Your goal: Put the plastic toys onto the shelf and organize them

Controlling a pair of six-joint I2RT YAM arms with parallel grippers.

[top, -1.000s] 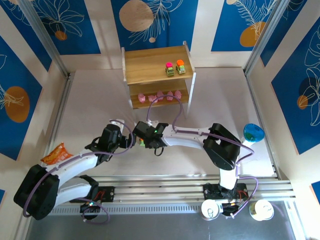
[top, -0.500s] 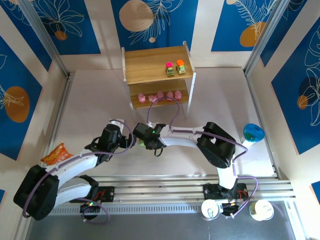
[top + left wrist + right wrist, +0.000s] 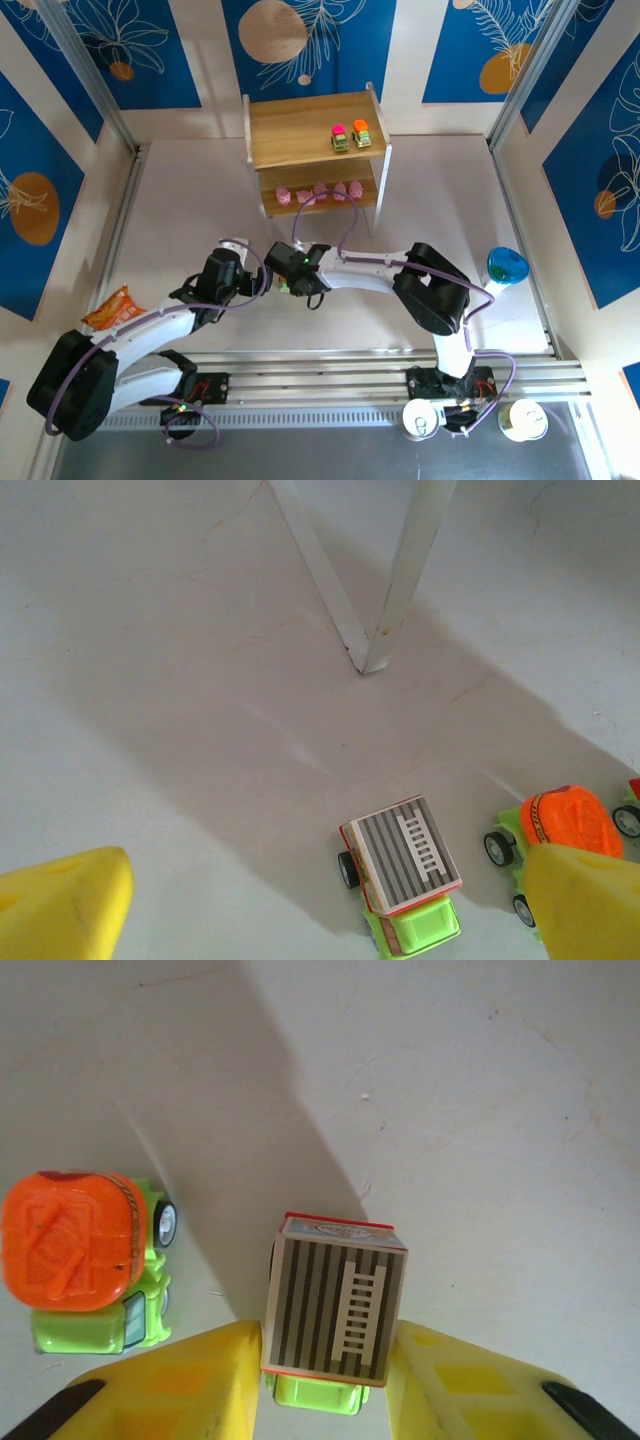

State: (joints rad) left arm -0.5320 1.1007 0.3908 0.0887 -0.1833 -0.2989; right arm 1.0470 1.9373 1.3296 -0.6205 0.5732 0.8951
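In the right wrist view my right gripper [image 3: 325, 1380] is closing on a green truck with a grey striped top [image 3: 336, 1305], a yellow finger [image 3: 185, 1380] against each side; the truck stands on the table. An orange-topped truck [image 3: 80, 1255] stands just left of it. My left gripper [image 3: 325, 910] is wide open, and a grey-topped truck [image 3: 402, 865] sits free between its fingertips [image 3: 60, 905], with an orange-topped truck [image 3: 560, 825] to the right. The shelf [image 3: 300, 125] carries two trucks [image 3: 350, 136] on top and several pink pigs [image 3: 320, 192] on the lower tier.
An orange snack bag [image 3: 108, 308] lies beside the left arm. A blue cup [image 3: 506, 266] stands at the right. Both grippers [image 3: 272, 280] sit close together mid-table in front of the shelf. Two white strips [image 3: 400, 580] meet in a V ahead of the left gripper.
The right arm has shifted slightly left and its jaws have narrowed onto the grey-topped truck. The left arm has stayed where it was, still open.
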